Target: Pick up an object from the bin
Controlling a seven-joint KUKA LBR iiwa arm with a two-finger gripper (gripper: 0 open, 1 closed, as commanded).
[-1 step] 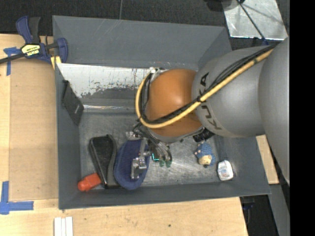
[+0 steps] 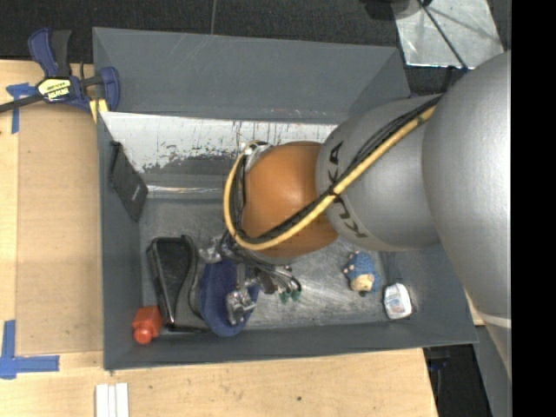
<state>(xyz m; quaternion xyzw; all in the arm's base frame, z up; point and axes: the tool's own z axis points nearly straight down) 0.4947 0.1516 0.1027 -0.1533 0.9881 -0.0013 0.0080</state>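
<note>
The arm's grey elbow (image 2: 434, 172) and orange cover (image 2: 278, 194) sit nearest you, above the bin (image 2: 261, 85). The hand (image 2: 239, 301) is down at the rumpled blue thing (image 2: 215, 295) near the front wall, and you cannot tell whether it is open or closed. The black case (image 2: 171, 276) lies right against that blue thing, so a lift could drag the case along or the hand could catch it.

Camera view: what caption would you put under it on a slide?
Robot arm's claw low over a blue soft thing beside a black case in the grey bin.
</note>
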